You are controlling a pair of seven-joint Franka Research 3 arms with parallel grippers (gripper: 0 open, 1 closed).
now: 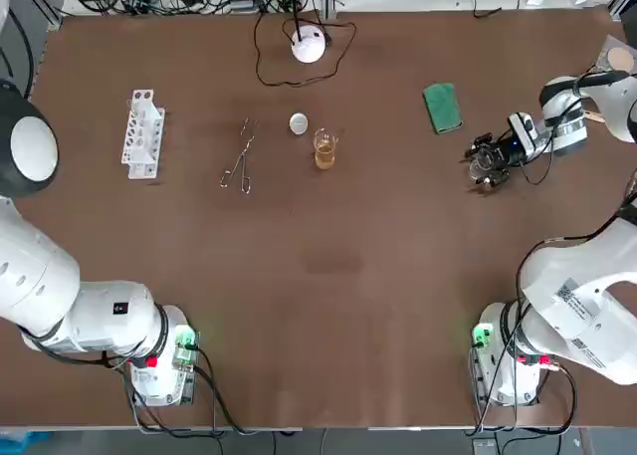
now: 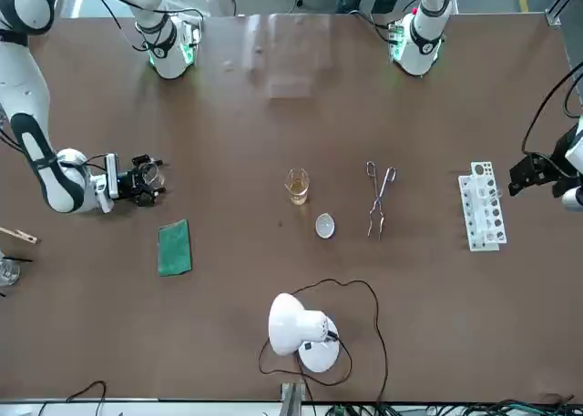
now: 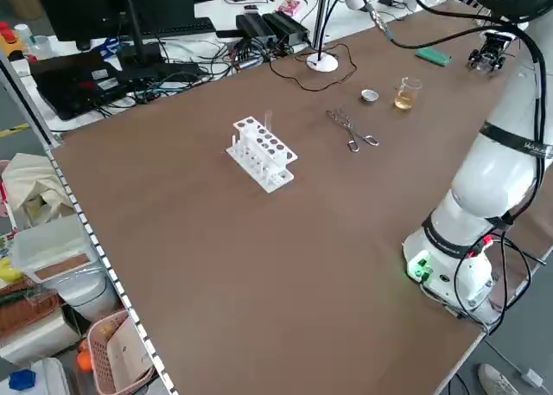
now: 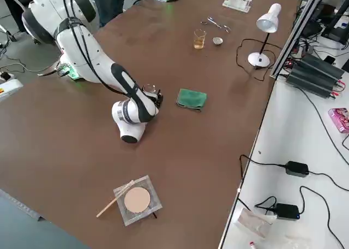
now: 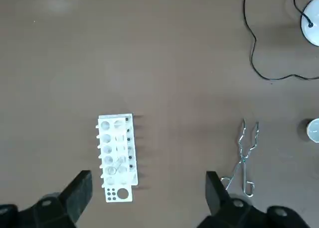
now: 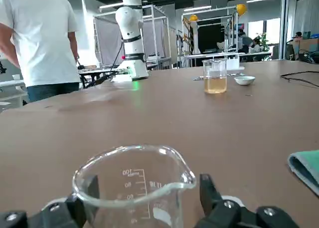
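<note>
On the brown table [image 1: 328, 276], the right gripper [image 1: 490, 162] opens around 1 empty beaker [image 6: 132, 185] beside the green cloth [image 1: 442, 108]. The release seems done and backing away remains. The left gripper [image 5: 148, 176], far from the cloth, gapes empty.

Top camera looks straight down on the table [image 1: 328, 276], arm bases at the bottom. Front camera faces the robot from across. Two raised side cameras look diagonally over it. Left wrist camera hangs high above the test-tube rack [image 5: 117, 155], which the top view shares. Right wrist camera sits low, close behind a glass beaker [image 6: 134, 188].

The left hand [image 5: 147, 182], fingers spread, hovers over white rack [image 5: 117, 157] beside tongs [image 5: 244, 158].
</note>
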